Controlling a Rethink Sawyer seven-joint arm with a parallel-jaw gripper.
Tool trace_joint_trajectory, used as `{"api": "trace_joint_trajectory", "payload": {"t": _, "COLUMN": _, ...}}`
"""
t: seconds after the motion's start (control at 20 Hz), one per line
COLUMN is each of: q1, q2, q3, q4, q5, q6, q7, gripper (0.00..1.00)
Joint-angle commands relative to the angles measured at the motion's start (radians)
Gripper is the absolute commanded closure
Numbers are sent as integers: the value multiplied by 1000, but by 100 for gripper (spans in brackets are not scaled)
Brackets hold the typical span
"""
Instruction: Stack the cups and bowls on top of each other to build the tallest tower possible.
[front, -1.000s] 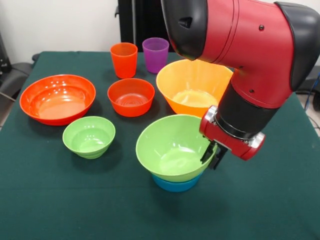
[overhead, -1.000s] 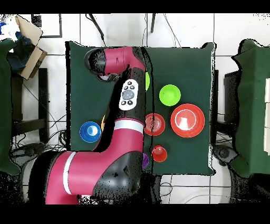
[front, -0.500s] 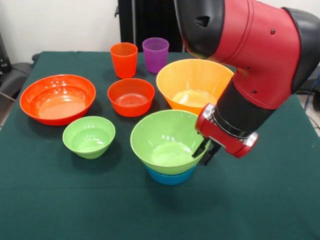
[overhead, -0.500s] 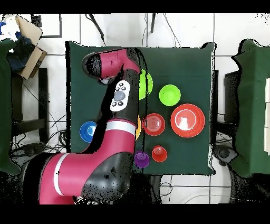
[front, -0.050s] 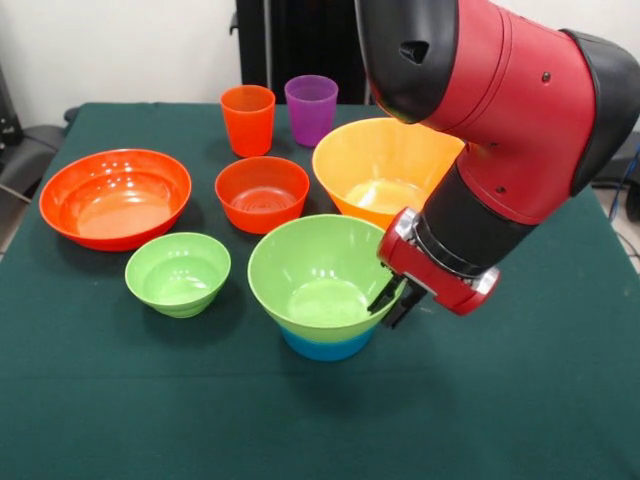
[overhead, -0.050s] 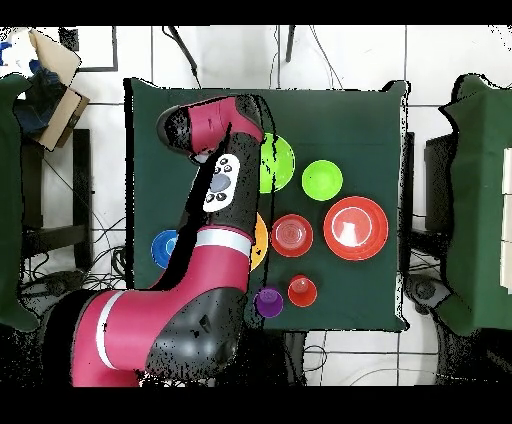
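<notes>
Robot gripper (front, -0.050s: 388, 303) is pinching the rim of the large light green plastic bowl (front, -0.050s: 318, 275), nested on the light blue bowl (front, -0.050s: 327, 344), w/ bowl's centre lying picture-left of fingers.

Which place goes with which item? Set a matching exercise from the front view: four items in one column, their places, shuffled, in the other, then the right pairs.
Items
1. purple cup
2. light blue bowl
3. small light green bowl
4. gripper

Places
A. under the large light green bowl
B. at that bowl's rim
C. beside the orange-red cup
D. in front of the large red-orange bowl

Pairs: 1-C, 2-A, 3-D, 4-B
</notes>
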Motion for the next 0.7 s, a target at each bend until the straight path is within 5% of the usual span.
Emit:
{"api": "trace_joint_trajectory", "payload": {"t": 0.05, "q1": 12, "q2": 18, "q3": 43, "q4": 5, "q5": -53, "q6": -45, "q7": -12, "gripper": 100}}
{"api": "trace_joint_trajectory", "payload": {"t": 0.4, "q1": 9, "q2": 8, "q3": 72, "q4": 27, "q5": -32, "q6": -48, "q7": -25, "gripper": 100}}
{"api": "trace_joint_trajectory", "payload": {"t": 0.45, "q1": 7, "q2": 3, "q3": 77, "q4": 35, "q5": -31, "q6": -63, "q7": -29, "gripper": 0}}
{"api": "trace_joint_trajectory", "payload": {"t": 0.7, "q1": 2, "q2": -27, "q3": 100, "q4": 68, "q5": -5, "q6": -56, "q7": -31, "gripper": 0}}
